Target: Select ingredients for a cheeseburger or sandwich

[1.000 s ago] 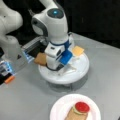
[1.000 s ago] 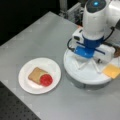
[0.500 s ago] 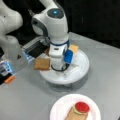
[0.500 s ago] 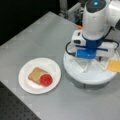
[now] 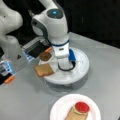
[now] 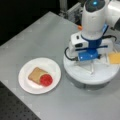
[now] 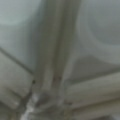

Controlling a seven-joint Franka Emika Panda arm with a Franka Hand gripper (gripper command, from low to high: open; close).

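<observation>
The gripper [image 6: 91,67] hangs straight down over the round white raised platter [image 6: 82,75], its thin pale fingers [image 6: 92,68] reaching down to the platter's top; whether they are released or clenched on anything I cannot tell, since in a front view the arm's white wrist [image 5: 61,53] hides them, and the wrist view gives only grey-white surfaces seen from very near.

Taking the platter as the landmark: in a front view a yellow square cheese slice [image 6: 114,58] lies on its right part, just beside the gripper's blue body. In a front view a tan square bread slice [image 5: 44,69] lies on the platter's left edge, and a brown round patty [image 5: 45,56] sits just above that slice, near the wrist.

Off the platter, toward the bottom of a front view, stands a round white paper plate [image 5: 60,110], and in a front view the same plate [image 6: 25,75] lies to the platter's left. On it rests the started sandwich [image 6: 39,76]: a tan bread slice with a red tomato disc [image 6: 46,80] on top, and a rim of green lettuce [image 5: 75,110] under the disc.

The grey tabletop [image 6: 37,37] bears both dishes.
</observation>
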